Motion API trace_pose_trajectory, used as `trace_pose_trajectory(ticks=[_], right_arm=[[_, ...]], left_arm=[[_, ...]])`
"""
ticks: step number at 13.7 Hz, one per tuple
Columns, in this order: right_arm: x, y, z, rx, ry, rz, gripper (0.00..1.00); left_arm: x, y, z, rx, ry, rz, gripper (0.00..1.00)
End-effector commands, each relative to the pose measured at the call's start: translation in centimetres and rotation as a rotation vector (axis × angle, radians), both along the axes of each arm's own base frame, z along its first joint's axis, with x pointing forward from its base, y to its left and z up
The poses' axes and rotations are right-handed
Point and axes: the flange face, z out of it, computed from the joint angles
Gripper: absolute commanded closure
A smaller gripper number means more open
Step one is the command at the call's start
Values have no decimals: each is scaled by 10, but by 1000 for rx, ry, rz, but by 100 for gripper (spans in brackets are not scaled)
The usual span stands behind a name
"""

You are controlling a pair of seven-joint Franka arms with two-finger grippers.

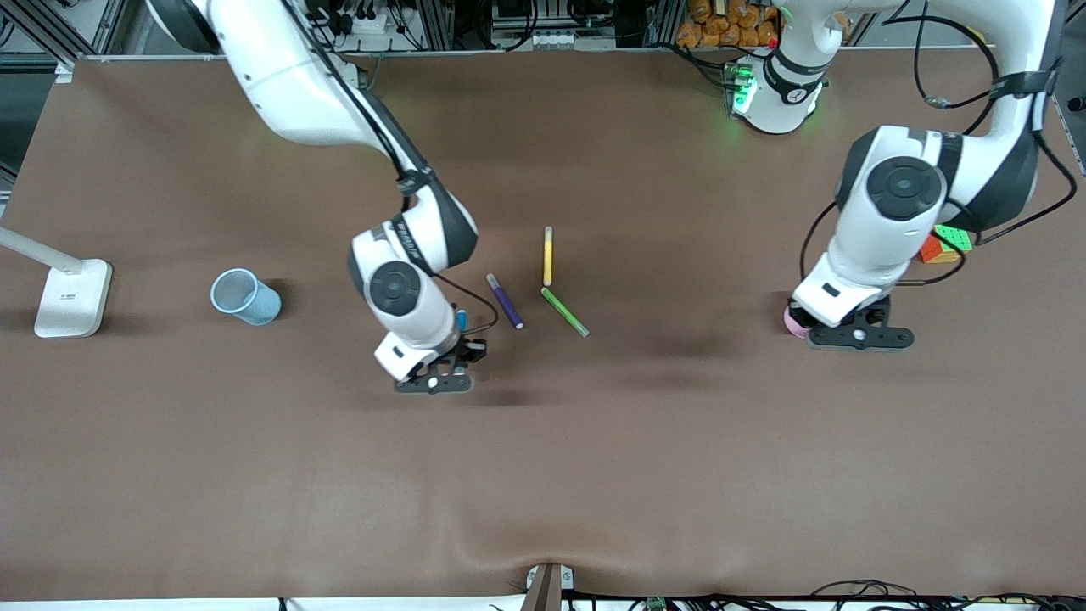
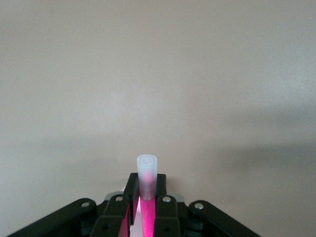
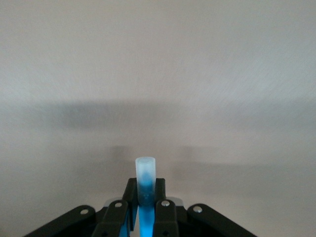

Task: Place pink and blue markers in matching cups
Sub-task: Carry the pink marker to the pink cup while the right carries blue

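My right gripper (image 1: 454, 355) is shut on the blue marker (image 1: 461, 320) and holds it over the middle of the table; in the right wrist view the marker's greyish end (image 3: 145, 170) sticks out past the fingertips of the gripper (image 3: 145, 190). My left gripper (image 1: 857, 335) is shut on the pink marker (image 2: 147, 170), pale end out, at the left arm's end of the table; it shows in the left wrist view (image 2: 146, 185). The pale blue cup (image 1: 246, 296) stands toward the right arm's end. A pale pink round thing (image 1: 795, 321), seemingly the pink cup, is mostly hidden by the left arm.
A dark purple marker (image 1: 505, 301), a yellow marker (image 1: 548, 256) and a green marker (image 1: 565, 311) lie at mid-table beside my right gripper. A white lamp base (image 1: 72, 297) stands at the right arm's end. Coloured blocks (image 1: 946, 243) sit by the left arm.
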Motion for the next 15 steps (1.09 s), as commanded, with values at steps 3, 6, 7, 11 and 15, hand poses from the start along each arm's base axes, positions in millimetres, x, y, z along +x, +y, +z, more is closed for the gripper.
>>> trace_pose_trajectory(ticks=[3, 6, 7, 11, 15], right_arm=[[-3, -36, 74, 1, 41, 145, 100], [-1, -75, 108, -8, 84, 255, 100], [4, -95, 114, -5, 87, 303, 100], [16, -188, 123, 105, 162, 462, 100], [19, -271, 117, 217, 172, 681, 100]], left_arm=[[-31, 34, -10, 33, -133, -140, 100], [-45, 51, -29, 32, -173, -171, 100], [-51, 52, -34, 30, -166, -169, 100], [-62, 55, -47, 17, -150, -137, 100], [-72, 55, -60, 1, -136, -111, 99]])
